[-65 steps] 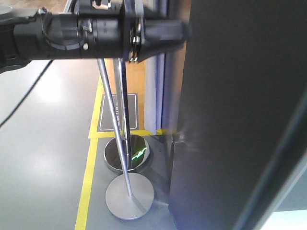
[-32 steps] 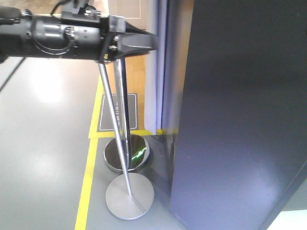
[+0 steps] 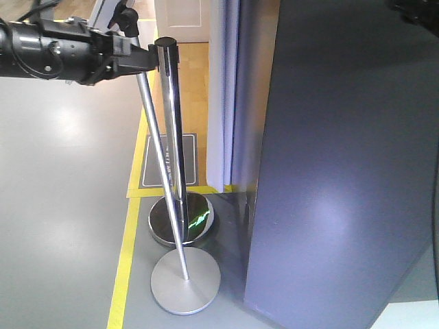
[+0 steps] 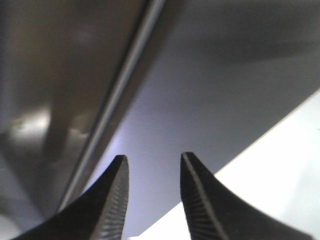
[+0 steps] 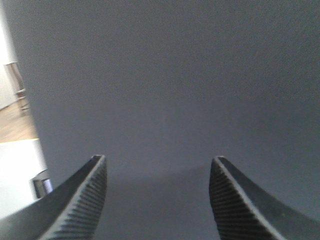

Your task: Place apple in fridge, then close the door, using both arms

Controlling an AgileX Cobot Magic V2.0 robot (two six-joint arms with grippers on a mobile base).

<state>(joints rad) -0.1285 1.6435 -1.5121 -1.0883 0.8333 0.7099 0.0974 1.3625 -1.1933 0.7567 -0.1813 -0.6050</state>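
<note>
**Both grippers open before the dark grey door**

Finds the door [image 3: 343, 171] filling the right side of the front view as a flat dark grey panel, upright from the grey floor [image 3: 62, 205]. Cannot tell from these views whether shut or ajar. Cannot place the apple from any view.

Shows the left arm [image 3: 48, 51] stretched level across the top left of the front view, its end overlapping the black cap of the upright pole [image 3: 173, 123], well apart from the panel. Cannot tell whether touching that cap.

Sees the left gripper [image 4: 151, 165] in its wrist view with ribbed fingertips [image 4: 117, 200] parted by a modest gap, nothing between them. Looks past them onto a dark grey surface crossed by a pale slanting line, with a bright white patch at lower right.

Shows the right gripper [image 5: 159, 165] spread wide, ribbed fingertips [image 5: 87, 200] far to either side, nothing held. Faces the plain dark grey door head on, leaving only a strip of room at the left edge of that wrist view.

Notes two chrome poles left of the door: the upright one on a shiny round base [image 3: 180, 219], and a leaning pole [image 3: 154, 137] on a matt disc base [image 3: 185, 281] nearer the camera. Marks yellow tape [image 3: 123, 260] on the floor just beside both bases
</note>
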